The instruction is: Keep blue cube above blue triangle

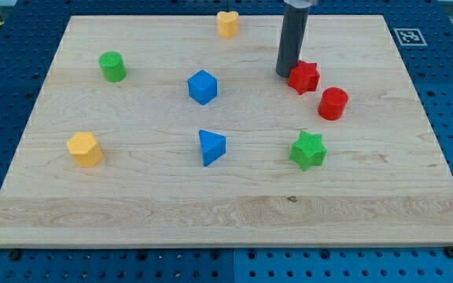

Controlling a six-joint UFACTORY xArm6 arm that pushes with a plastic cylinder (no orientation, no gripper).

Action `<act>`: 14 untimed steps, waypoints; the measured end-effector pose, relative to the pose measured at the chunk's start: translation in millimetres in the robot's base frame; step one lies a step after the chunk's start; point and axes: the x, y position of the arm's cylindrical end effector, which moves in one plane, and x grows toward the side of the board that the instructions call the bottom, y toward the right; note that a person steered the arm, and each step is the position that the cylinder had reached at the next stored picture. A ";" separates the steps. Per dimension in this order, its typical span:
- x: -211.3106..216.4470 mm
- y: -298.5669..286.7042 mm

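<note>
The blue cube (202,86) lies near the board's middle, directly toward the view's top from the blue triangle (211,147), with a gap between them. My tip (285,75) stands at the view's upper right, touching or nearly touching the left side of the red star (304,77). The tip is well to the right of the blue cube and apart from both blue blocks.
A yellow heart (227,23) lies at the top middle, a green cylinder (112,66) at upper left, a yellow hexagonal block (84,149) at lower left, a red cylinder (333,103) right of the red star, a green star (308,150) at lower right. The wooden board (226,212) ends at blue pegboard.
</note>
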 end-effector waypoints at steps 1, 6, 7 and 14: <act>0.2 -16.1; 35.9 -70.4; 35.9 -92.8; 43.3 -179.8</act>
